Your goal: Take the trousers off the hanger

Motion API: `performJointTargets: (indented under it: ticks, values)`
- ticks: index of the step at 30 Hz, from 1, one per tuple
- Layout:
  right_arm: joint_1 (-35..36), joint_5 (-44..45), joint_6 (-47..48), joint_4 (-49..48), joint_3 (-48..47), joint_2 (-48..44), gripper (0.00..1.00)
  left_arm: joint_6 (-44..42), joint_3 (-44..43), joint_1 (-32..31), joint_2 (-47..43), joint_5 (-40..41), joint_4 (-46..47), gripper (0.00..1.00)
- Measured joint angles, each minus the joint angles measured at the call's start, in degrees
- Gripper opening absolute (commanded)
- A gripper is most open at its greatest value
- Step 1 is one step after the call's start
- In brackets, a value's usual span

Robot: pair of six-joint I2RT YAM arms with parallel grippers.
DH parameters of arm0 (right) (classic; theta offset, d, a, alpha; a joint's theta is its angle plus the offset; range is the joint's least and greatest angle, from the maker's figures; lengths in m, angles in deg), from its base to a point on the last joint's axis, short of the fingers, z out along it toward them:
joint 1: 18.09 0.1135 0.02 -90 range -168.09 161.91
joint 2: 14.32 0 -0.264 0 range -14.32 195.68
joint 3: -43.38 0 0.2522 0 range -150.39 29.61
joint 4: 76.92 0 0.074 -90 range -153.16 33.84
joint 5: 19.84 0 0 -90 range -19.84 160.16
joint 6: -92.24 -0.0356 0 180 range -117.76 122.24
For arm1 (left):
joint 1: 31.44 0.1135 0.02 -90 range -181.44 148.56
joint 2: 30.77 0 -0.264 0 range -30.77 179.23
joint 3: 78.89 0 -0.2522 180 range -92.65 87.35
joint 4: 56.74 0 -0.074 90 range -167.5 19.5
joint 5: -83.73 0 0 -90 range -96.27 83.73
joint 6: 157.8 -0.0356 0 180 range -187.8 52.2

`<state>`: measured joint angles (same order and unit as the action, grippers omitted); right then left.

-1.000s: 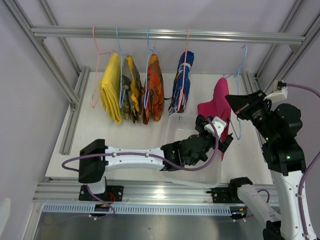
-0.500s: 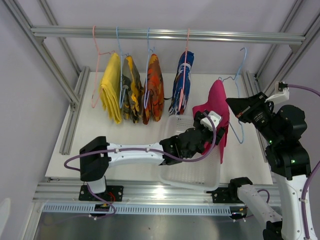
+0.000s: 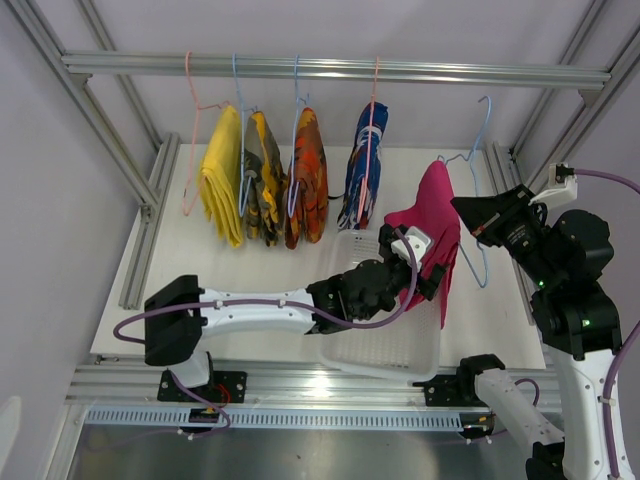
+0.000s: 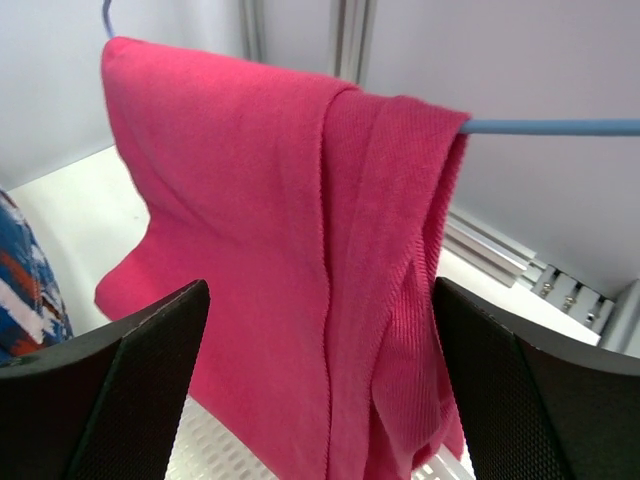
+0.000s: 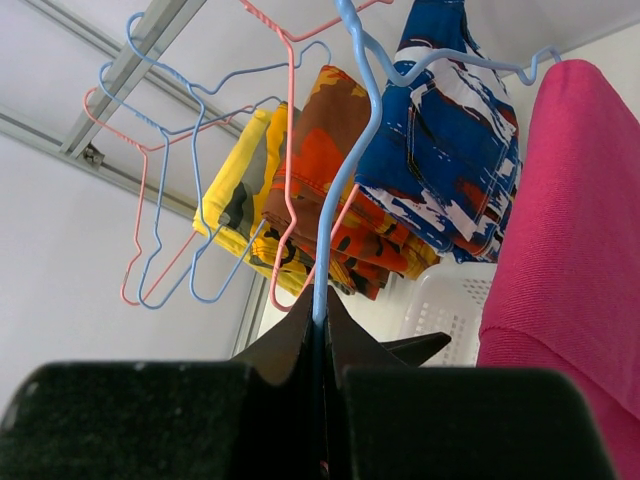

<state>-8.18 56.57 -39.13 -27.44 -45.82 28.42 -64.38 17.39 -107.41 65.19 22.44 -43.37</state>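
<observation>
progress looks early. in the top view we see four pairs hanging from the rail [image 3: 330,68] at the far side, each on its own wire hanger. from left to right they are the yellow trousers [image 3: 222,175], olive camouflage trousers [image 3: 262,180], orange camouflage trousers [image 3: 306,180] and blue patterned trousers [image 3: 364,165]. the magenta trousers [image 3: 437,215] hang to their right on a blue hanger [image 3: 478,190], whose hook seems to sit below the rail and off it. the right gripper [image 3: 475,212] holds that hanger by its wire. the left gripper [image 3: 415,262] is at the lower part of the magenta cloth, above a white basket [image 3: 385,340], and we make out no garment in the basket.

in the left wrist view the magenta trousers lie folded over the blue hanger's bar, both halves hanging down. the two black fingers [image 4: 130,370] stand wide apart, one on each side of the cloth, pinching nothing.

in the right wrist view the fingers are pressed together on the blue hanger's wire, with the magenta cloth at the right.

we judge that no pair is off its hanger yet. the magenta pair is in hand, and the other four are untouched.
</observation>
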Motion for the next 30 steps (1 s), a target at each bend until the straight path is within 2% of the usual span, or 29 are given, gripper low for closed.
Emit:
performJointTargets:
  ticks: [9,17,20,21,23,24,30]
  values:
    - [0.00,-0.22,0.02,0.00,0.00,-0.02,0.00,0.13,0.00,-0.70,-0.22,-1.44,-0.39,0.96]
    - [0.00,-0.42,0.48,0.02,0.00,-0.02,0.00,0.02,0.11,-0.79,-0.20,-1.42,-0.33,0.83]
    - [0.00,-0.44,0.94,0.02,0.00,-0.02,0.00,-0.24,0.55,-0.79,-0.20,-1.20,-0.22,0.74]
    - [0.00,-0.46,0.96,0.02,0.02,-0.04,0.00,-0.44,0.76,-0.79,-0.20,-0.92,-0.22,0.67]
    - [0.00,-0.68,0.96,0.02,0.17,-0.11,0.00,-0.79,0.96,-0.79,-0.20,-0.55,-0.22,0.62]
    - [0.00,-0.83,0.96,0.00,0.31,-0.17,0.00,-0.94,1.01,-0.79,-0.20,-0.42,-0.22,0.56]
    - [0.00,-1.57,0.92,-0.81,1.51,-0.39,0.00,-1.55,1.01,-0.92,-0.04,0.20,0.07,0.48]
